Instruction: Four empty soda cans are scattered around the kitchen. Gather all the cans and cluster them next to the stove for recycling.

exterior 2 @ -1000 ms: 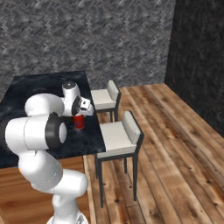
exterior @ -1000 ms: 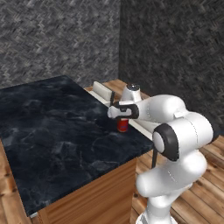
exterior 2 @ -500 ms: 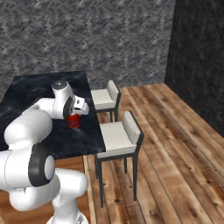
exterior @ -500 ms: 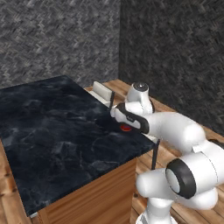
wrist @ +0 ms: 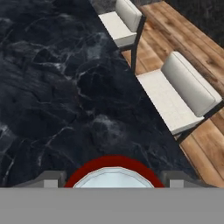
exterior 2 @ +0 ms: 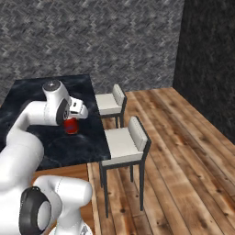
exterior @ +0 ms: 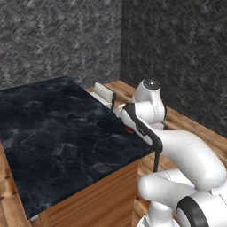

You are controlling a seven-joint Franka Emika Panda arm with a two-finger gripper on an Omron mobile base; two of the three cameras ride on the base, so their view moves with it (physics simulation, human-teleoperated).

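Presently, the white arm's dark fingers [wrist: 113,178] hold a red silver-topped soda can [exterior 2: 71,126] upright above the black marbled surface [exterior: 53,133]. No stove visible; gathering barely begun.

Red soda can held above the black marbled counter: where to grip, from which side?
Grip the red soda can with the silver top across its round side wall, coming straight down from above. It is held upright above the black marbled counter, and the hand view looks down onto its top.
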